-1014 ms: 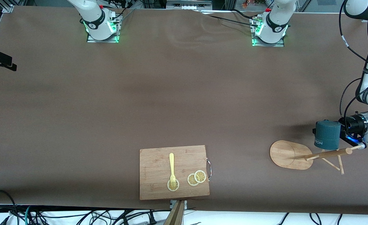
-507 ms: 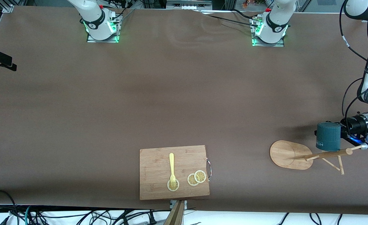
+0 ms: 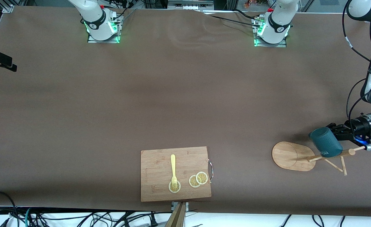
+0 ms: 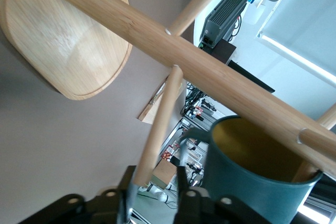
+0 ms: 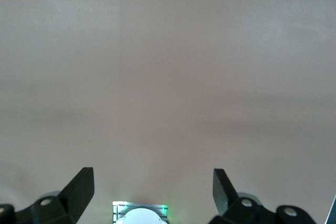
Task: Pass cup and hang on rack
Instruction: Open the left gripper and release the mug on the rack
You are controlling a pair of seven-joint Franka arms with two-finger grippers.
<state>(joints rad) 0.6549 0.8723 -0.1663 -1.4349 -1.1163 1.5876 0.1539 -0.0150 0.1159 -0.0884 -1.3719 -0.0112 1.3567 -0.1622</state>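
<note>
The cup (image 3: 326,142) bears pale lettering on its wall, too small to read.

teal cup (image 3: 325,143) tilted, on bamboo rack (image 3: 294,155) peg

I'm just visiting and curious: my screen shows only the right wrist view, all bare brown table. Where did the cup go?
Observer: The cup leans tilted against the rack post, at the left arm's end of the table.
Operator: Is a robot near it?
Observer: Yes, the left gripper is right beside the cup, over the rack's pegs.
Operator: Anything else around?
Observer: A fork and lemon slices lie on a cutting board, nearer the front camera.
</note>
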